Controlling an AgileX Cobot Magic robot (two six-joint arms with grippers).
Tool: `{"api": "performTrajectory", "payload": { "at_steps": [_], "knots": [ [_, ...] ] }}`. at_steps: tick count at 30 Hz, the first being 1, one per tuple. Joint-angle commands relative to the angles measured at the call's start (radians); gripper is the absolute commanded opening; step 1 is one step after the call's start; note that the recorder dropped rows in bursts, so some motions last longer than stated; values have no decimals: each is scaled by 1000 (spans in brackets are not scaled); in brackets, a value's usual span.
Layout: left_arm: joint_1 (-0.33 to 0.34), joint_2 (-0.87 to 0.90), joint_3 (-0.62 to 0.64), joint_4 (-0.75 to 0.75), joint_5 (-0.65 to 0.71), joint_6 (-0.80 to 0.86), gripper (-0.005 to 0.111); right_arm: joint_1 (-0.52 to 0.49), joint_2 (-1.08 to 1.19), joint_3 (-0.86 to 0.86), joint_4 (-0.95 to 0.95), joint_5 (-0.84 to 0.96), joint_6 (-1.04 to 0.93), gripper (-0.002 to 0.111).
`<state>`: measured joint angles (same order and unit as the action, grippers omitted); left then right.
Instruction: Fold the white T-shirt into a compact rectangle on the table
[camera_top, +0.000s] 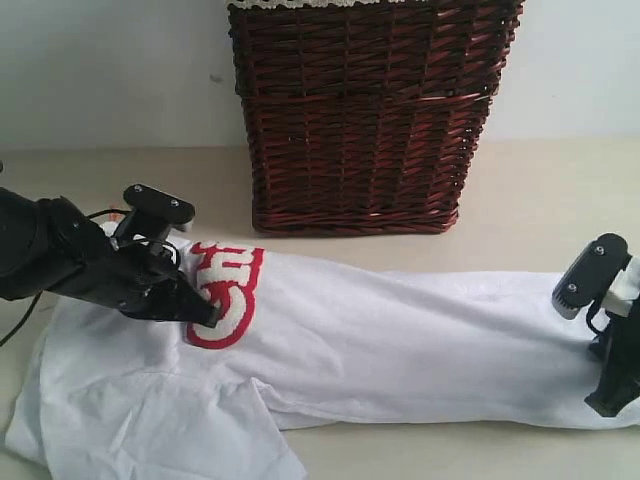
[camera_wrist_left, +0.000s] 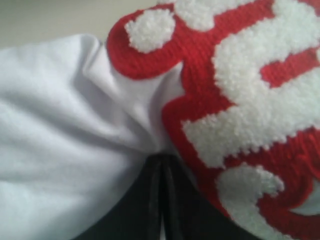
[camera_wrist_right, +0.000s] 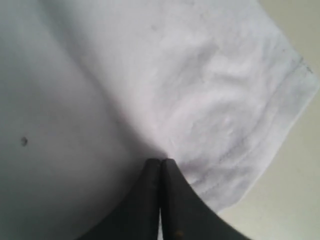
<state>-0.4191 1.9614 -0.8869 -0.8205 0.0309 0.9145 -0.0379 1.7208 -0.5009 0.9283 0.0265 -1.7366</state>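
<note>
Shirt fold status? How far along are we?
Done: the white cotton T-shirt lies stretched lengthwise on the cream-beige table, apparently narrowed into a long band.
In hand: the left tool is shut on fabric beside the red lettering; the right tool is shut on the opposite end.
Left: the near-left part lies loose, with no crosswise folds, so there is no compact rectangle yet.

We see the white T-shirt (camera_top: 400, 320) lying lengthwise on the cream table (camera_top: 540, 200), partly folded into a long, wrinkled band. Its red-outlined lettering (camera_top: 225, 295) faces up near the left end.
</note>
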Motion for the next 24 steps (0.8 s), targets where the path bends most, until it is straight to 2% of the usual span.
{"api": "performTrajectory", "payload": {
  "at_steps": [1, 9, 13, 18, 20, 24],
  "knots": [
    [0, 5, 23, 7, 7, 31, 0, -10, 36, 24, -18, 6, 4, 0],
    [0, -47, 26, 7, 74, 77, 0, -10, -118, 24, -30, 214, 4, 0],
    [0, -114, 26, 7, 129, 77, 0, -10, -229, 24, -30, 235, -18, 0],
    [0, -234, 26, 4, 114, 77, 0, -10, -361, 24, -30, 271, -33, 0],
    [0, -275, 26, -13, 142, 72, 0, -10, -397, 24, -30, 366, -31, 0],
    [0, -321, 35, -26, 300, 75, 0, -10, -415, 24, -30, 695, -38, 0]
  ]
}}
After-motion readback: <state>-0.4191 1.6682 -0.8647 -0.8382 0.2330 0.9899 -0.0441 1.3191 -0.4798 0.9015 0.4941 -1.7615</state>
